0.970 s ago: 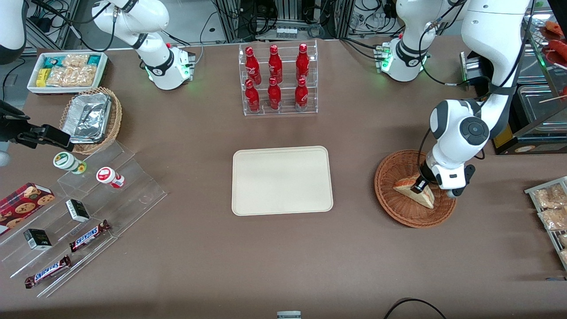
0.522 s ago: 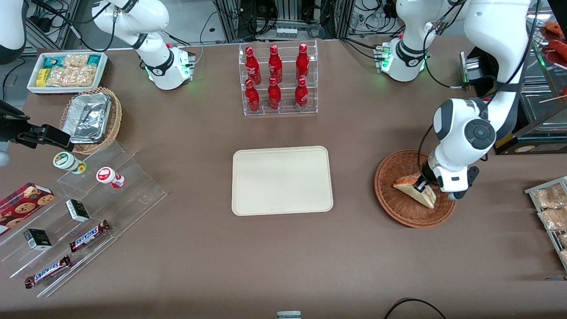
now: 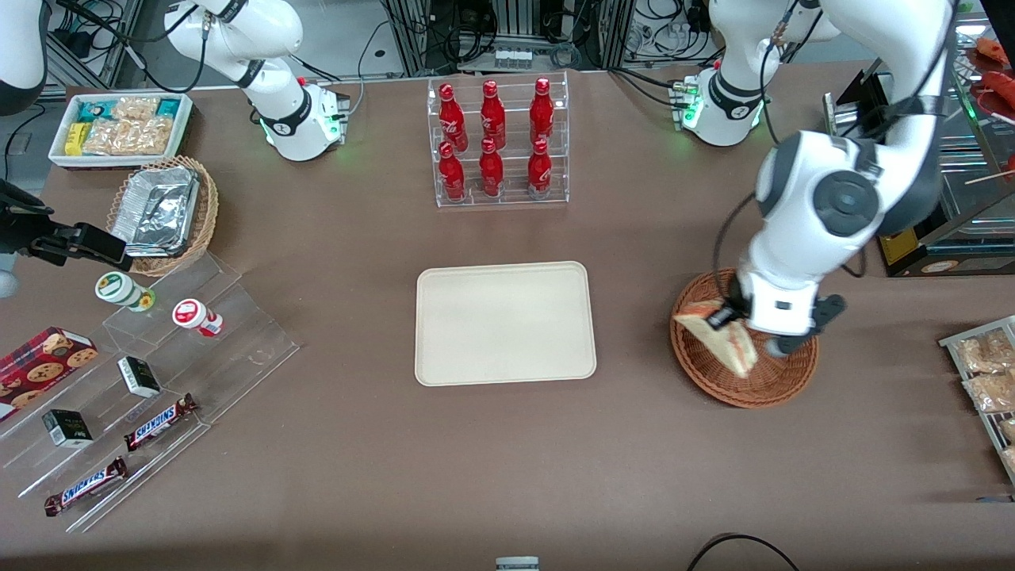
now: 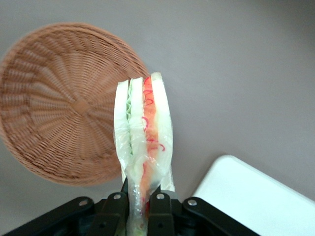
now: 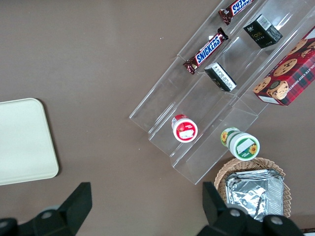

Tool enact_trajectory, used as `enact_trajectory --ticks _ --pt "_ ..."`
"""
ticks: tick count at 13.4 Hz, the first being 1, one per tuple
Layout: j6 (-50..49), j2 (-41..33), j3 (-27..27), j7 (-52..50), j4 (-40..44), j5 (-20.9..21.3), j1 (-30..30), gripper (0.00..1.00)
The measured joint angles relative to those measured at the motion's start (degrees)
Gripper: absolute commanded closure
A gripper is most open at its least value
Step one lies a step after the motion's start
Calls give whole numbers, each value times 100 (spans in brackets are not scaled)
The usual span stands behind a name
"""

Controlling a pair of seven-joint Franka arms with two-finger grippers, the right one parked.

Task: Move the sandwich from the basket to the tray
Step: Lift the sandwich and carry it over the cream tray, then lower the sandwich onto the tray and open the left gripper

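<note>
Since a second ago the claw (image 3: 725,317) has risen, lifting the sandwich (image 3: 725,341) clear of the basket (image 3: 773,381); it is clamped on the wrapped wedge, which now hangs above the basket's rim on the side toward the tray (image 3: 504,323). The brown counter (image 3: 357,460) carries the bare tray, well apart. The arm hides part of the basket
</note>
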Motion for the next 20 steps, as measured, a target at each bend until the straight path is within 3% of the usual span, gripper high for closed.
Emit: enact_trajectory --ticks 4,10,20 --pt "1 374 -30 362 242 0 -854 100" --pt "49 1537 -45 753 1089 0 -1988 100" --pt "989 2665 -43 818 1641 0 -2759 100"
